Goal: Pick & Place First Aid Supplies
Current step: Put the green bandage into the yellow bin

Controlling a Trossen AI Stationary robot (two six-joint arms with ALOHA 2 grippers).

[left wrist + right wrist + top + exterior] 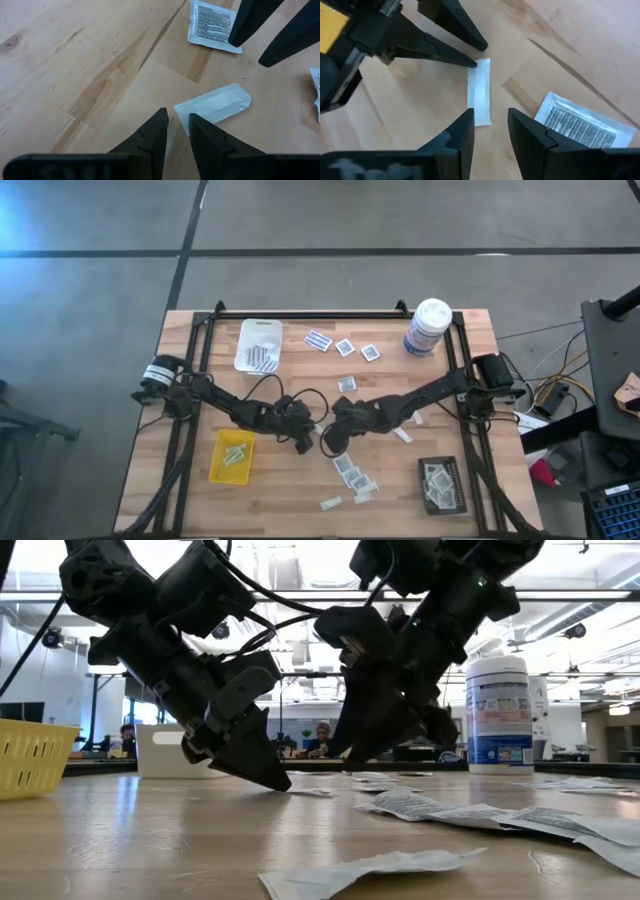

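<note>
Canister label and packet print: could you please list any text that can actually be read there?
None can be read.
White canister: its blue label's print is too small.
Square packet: dense lines of print, blurred.
Narrow pale packet: no print shows.

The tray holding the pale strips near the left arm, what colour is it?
Yellow tray, clearest in the high view.

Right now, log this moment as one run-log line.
left end effector: open, tips at one end of pale strip packet | right end effector: open, at its other end | packet: flat on table, not lifted
</note>
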